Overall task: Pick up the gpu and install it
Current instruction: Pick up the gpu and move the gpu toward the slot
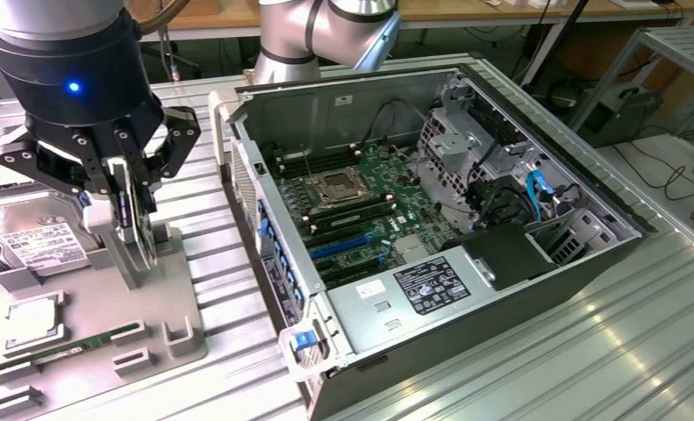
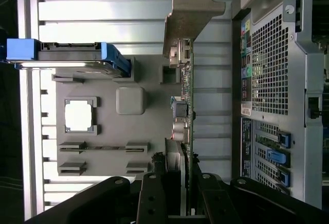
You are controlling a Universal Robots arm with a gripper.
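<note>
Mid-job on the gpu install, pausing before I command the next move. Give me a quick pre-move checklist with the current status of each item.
1. Grip: gripper closed on the gpu, a finger on either side of the card: ok.
2. Card attitude: upright and edge-on, metal bracket at the end away from the gripper: ok.
3. Card free of the grey holder tray: cannot tell; its lower edge sits at the tray's post.
4. Computer case open, motherboard exposed: ok.
5. Blue expansion slots look unoccupied: ok.
6. Blue cable lies by the drive bay, apart from the slots: ok.
</note>
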